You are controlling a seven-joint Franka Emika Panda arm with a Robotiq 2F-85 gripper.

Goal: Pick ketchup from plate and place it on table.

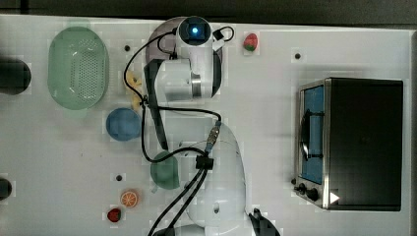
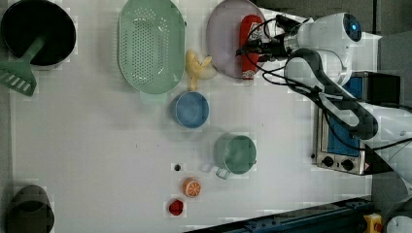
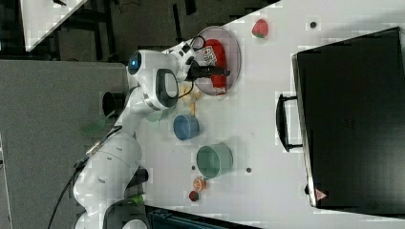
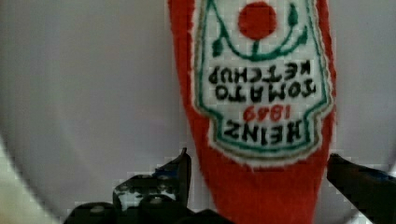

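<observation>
Ketchup, a slender red bottle with a white label (image 2: 249, 46), lies flat on the large round lilac plate (image 2: 224, 41), near the rim that faces the left view's right. The black gripper (image 4: 256, 175) straddles the bottle with its fingers (image 4: 183, 169) spread, one on each side and a gap showing at both. The plate sits at the far edge of the white tabletop (image 2: 97, 145). Close beside it lie a pale yellow piece (image 2: 197, 65) and the green perforated basket (image 2: 150, 43); broad bare tabletop opens at the left view's lower left.
</observation>
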